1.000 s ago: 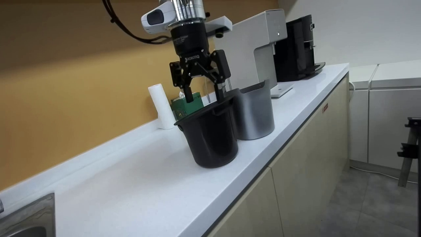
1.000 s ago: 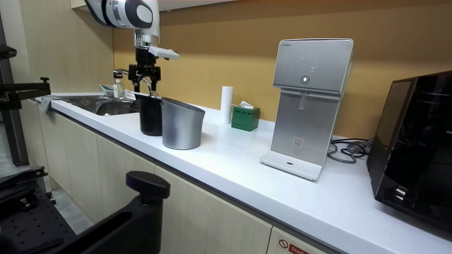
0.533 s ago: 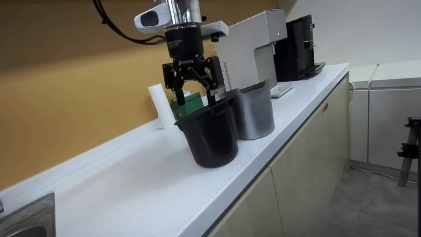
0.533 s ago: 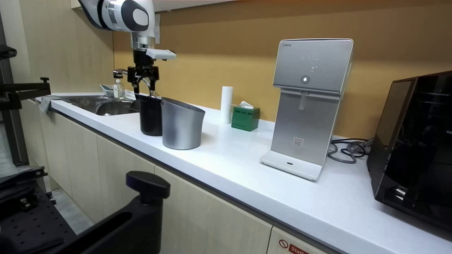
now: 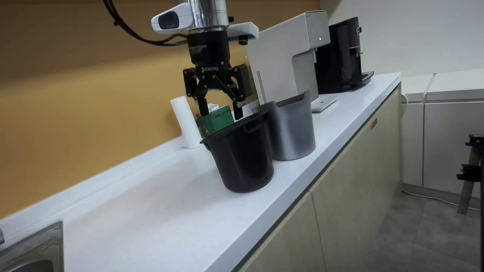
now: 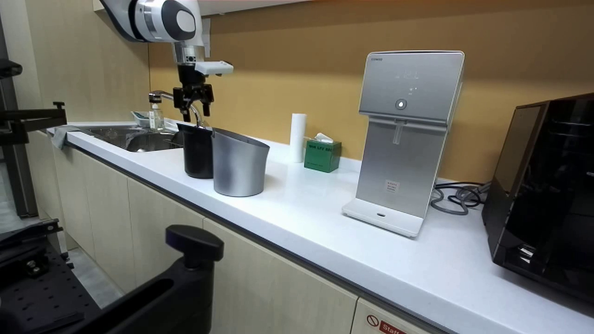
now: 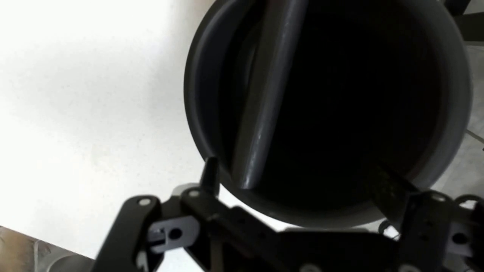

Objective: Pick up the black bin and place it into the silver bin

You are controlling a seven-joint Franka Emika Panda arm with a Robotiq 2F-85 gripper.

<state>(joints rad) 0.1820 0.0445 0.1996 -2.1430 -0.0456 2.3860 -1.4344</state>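
The black bin (image 5: pixel 242 158) stands upright on the counter, also visible in an exterior view (image 6: pixel 197 153). In the wrist view its round opening (image 7: pixel 340 94) faces the camera, and a dark grey bar (image 7: pixel 268 94) spans it. The silver bin (image 5: pixel 293 128) stands close beside it; in an exterior view it (image 6: pixel 240 162) partly overlaps the black bin. It is out of the wrist view. My gripper (image 5: pixel 221 113) is open and empty, pointing down just above the black bin's rim; it also shows in an exterior view (image 6: pixel 196 114). In the wrist view its fingers (image 7: pixel 297 172) are wide apart over the rim.
A green tissue box (image 6: pixel 322 155) and a white paper roll (image 6: pixel 298 138) stand near the wall. A silver-white water dispenser (image 6: pixel 403 157) and a black appliance (image 6: pixel 543 199) stand farther along. A sink (image 6: pixel 139 139) lies at the other end. The counter's front edge (image 5: pixel 287 204) is near the bins.
My gripper has shifted left in an exterior view. Its fingers stay open. Both bins have not moved.
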